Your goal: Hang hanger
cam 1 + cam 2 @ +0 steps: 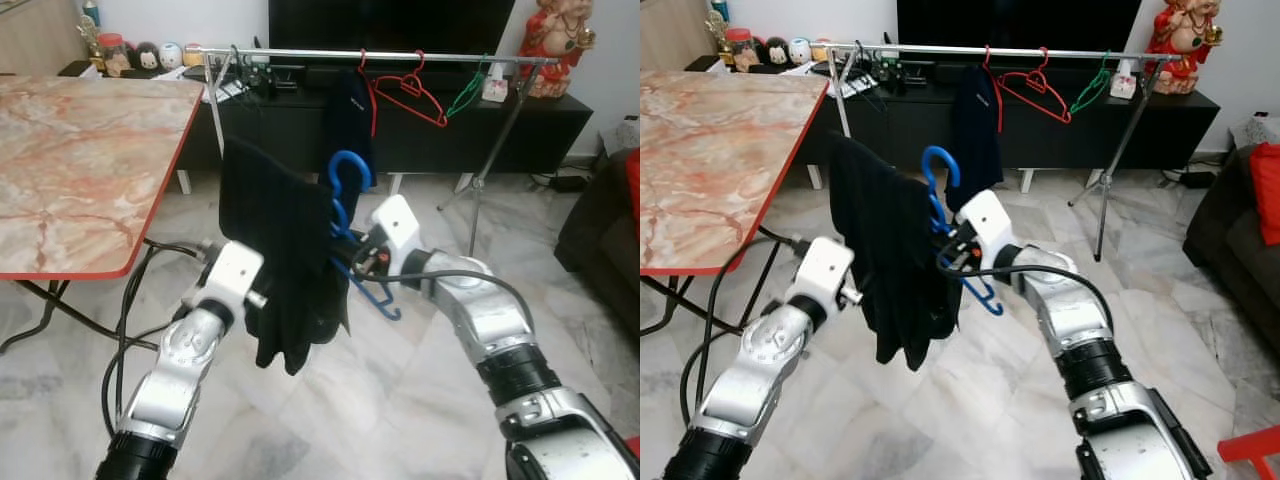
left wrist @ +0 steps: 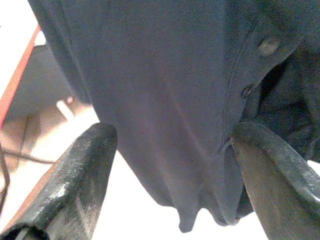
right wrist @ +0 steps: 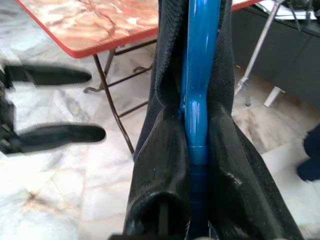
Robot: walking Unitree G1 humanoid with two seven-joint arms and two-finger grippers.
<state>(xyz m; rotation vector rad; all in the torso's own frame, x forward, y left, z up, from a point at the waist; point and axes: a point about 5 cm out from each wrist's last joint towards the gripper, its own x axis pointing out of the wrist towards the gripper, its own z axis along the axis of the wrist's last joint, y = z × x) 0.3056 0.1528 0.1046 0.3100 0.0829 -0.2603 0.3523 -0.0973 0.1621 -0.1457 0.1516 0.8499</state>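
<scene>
Right gripper [image 3: 192, 150]: jaws clamped tight on blue plastic hanger [image 1: 937, 172], held mid-air above marble floor [image 1: 400, 400]. Black garment [image 1: 280, 250] draped over hanger, hanging down between both arms. Left gripper [image 2: 170, 180]: jaws spread wide, gripping nothing, just beside garment's lower part. Silver metal clothes rail [image 1: 380, 55] well beyond, carrying red hanger [image 1: 415, 95], green hanger [image 1: 466, 95], dark garment [image 1: 348, 120]. Marble-top desk [image 1: 80, 170] at robot's left.
</scene>
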